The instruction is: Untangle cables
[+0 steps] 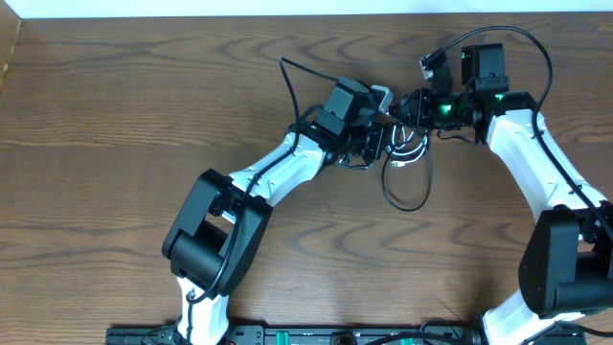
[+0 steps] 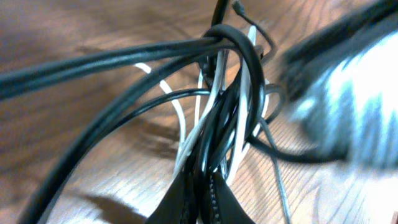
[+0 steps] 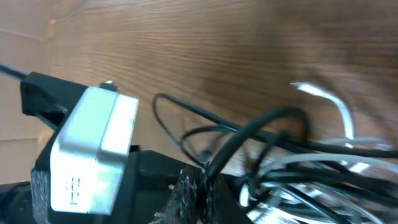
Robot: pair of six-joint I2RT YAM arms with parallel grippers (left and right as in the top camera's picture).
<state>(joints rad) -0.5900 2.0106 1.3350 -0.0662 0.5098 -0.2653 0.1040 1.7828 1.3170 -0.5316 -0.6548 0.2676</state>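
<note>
Pinching the tangled cables point(image 2: 213, 134) between closed left jaws, right jaws gripping them too

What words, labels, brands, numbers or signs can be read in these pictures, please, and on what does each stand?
No text can be read.
Small embossed marks on the silver housing in the right wrist view: too blurred to read.
The cables and the wooden table: no text visible.
</note>
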